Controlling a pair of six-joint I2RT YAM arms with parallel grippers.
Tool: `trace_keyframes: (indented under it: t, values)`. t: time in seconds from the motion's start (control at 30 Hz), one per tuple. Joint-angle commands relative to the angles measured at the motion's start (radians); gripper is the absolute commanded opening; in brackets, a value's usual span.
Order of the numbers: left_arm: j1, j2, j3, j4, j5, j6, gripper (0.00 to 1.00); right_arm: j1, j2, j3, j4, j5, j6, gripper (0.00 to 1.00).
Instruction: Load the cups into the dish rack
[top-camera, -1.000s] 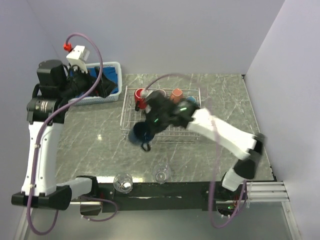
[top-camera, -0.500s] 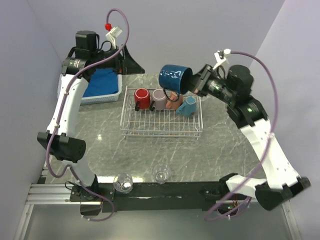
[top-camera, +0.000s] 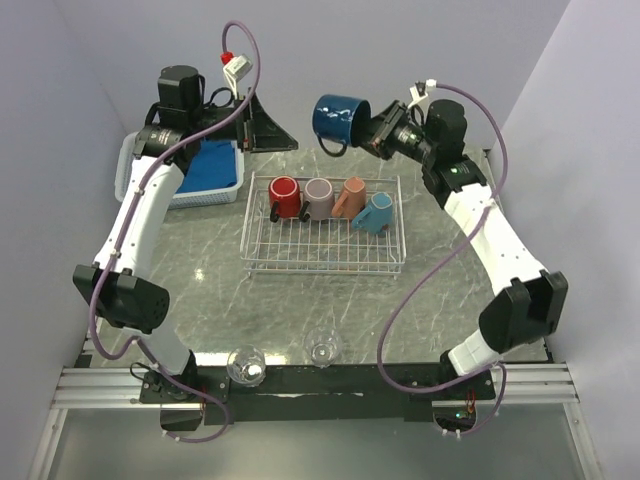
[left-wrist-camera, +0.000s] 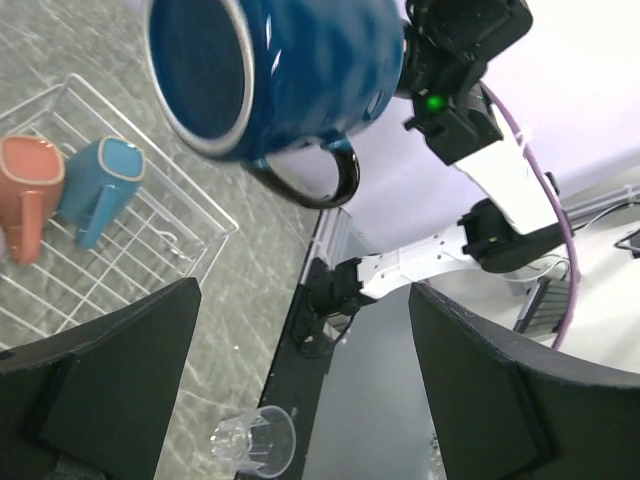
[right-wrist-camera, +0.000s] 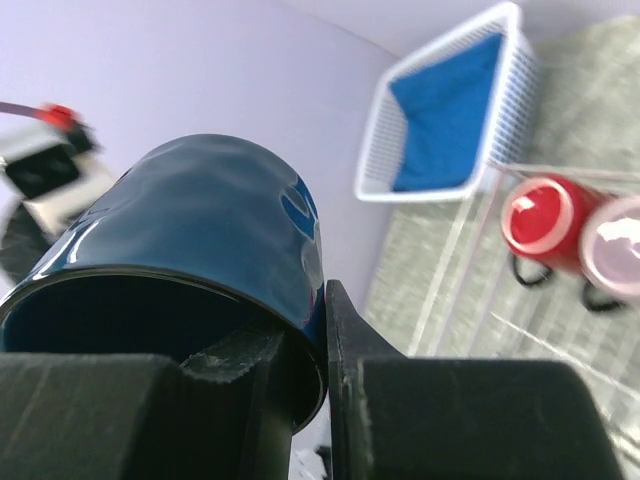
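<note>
Black right claw, shut on the navy glazed handled mug. In the right wrist view, one finger lies against the mug's outer wall and the other is tucked inside its edge. The mug is on its side in the air, clear of the grey marbled worktop. In the top view it sits just past the far edge of the white wire-grid dish rack.

Left claw: jaws spread wide, nothing between them. It is raised at the far side and aimed toward the navy mug, whose closed base faces its wrist camera.

Rack contents, a row along the far side:
- red handled mug
- mauve handled mug
- salmon-orange handled mug
- light-blue handled mug, set slightly nearer than the others

Outside the rack, at the near edge of the worktop, are two clear glasses, one to the left and one further right. They are near each other and well apart from the rack.

At the far left stands a white plastic basket holding a blue cloth, just beside the rack's corner.
</note>
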Motion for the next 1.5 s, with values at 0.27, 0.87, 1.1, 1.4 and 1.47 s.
trace_keyframes:
  t: [0.27, 0.87, 1.1, 1.4, 1.47]
  values:
    - [-0.034, 0.045, -0.043, 0.388, 0.041, -0.352, 0.9, 0.026, 0.079, -0.007, 0.592, -0.065, 0.207, 0.0]
    - [-0.103, 0.115, -0.029, 0.646, 0.012, -0.601, 0.79, 0.096, 0.2, 0.03, 0.595, -0.074, 0.165, 0.0]
    - [-0.103, 0.102, -0.078, 0.833, 0.038, -0.762, 0.51, 0.096, 0.235, 0.018, 0.597, -0.057, 0.15, 0.0]
    - [-0.114, 0.1, -0.089, 0.883, 0.055, -0.808, 0.59, 0.116, 0.31, 0.079, 0.601, -0.047, 0.151, 0.0]
    - [-0.114, 0.099, -0.09, 0.884, 0.057, -0.808, 0.59, 0.124, 0.313, 0.085, 0.6, -0.047, 0.15, 0.0]
